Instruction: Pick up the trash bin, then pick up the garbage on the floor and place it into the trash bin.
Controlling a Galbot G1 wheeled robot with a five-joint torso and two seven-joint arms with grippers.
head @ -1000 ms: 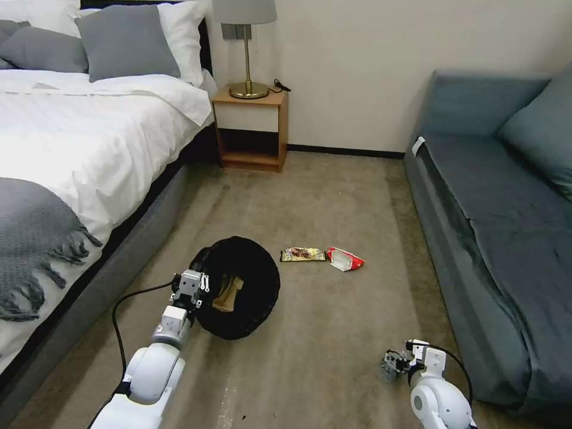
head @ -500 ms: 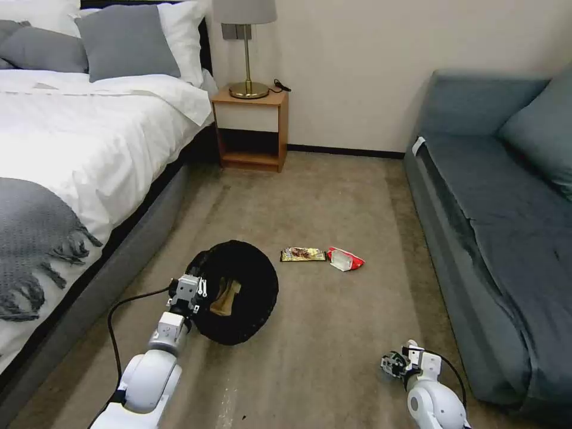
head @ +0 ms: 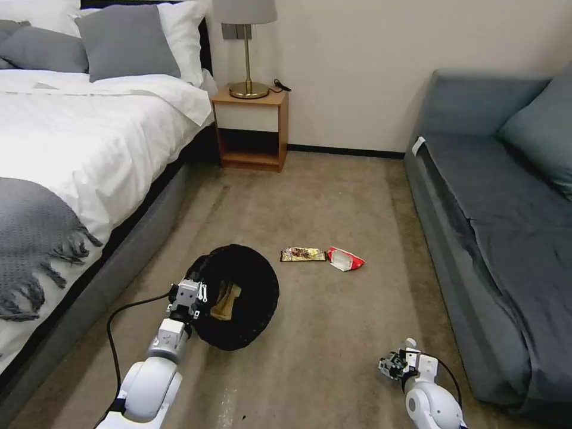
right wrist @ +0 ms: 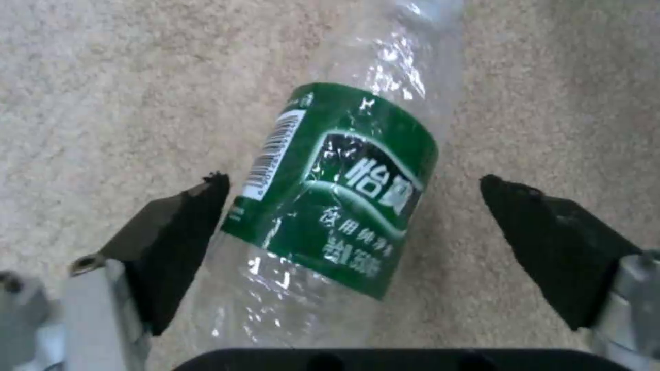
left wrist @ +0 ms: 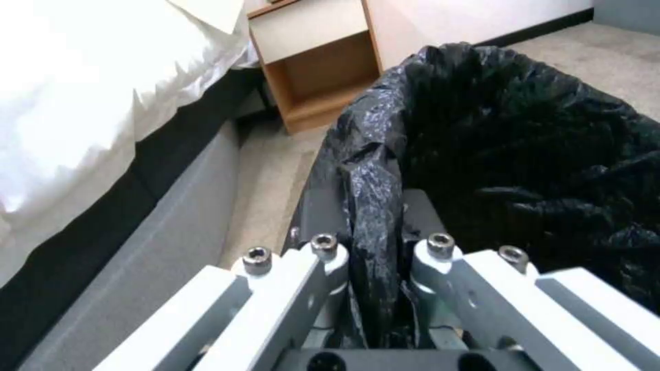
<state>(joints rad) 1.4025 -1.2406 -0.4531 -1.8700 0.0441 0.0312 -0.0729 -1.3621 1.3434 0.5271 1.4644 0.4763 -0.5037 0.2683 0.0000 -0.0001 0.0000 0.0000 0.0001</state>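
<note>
The trash bin (head: 250, 310), lined with a black bag, is tilted with its mouth toward me. My left gripper (head: 189, 297) is shut on its left rim, and the left wrist view shows the fingers (left wrist: 323, 252) pinching the bag-covered rim (left wrist: 371, 206). A tan paper bag (head: 226, 301) lies inside. A yellow-brown snack wrapper (head: 302, 254) and a red-and-white packet (head: 345, 259) lie on the carpet beyond the bin. My right gripper (head: 393, 364) hangs low over the floor, open, its pads (right wrist: 182, 237) on either side of a clear green-labelled bottle (right wrist: 337, 190) lying on the carpet.
A bed (head: 71, 155) runs along the left, and a blue-grey sofa (head: 500, 226) along the right. A wooden nightstand (head: 250, 128) with a lamp stands against the far wall. Open carpet (head: 322, 333) lies between the two arms.
My right arm has sunk lower toward the carpet. The left arm has drawn back slightly, bringing the bin with it. The wrapper and packet have not moved.
</note>
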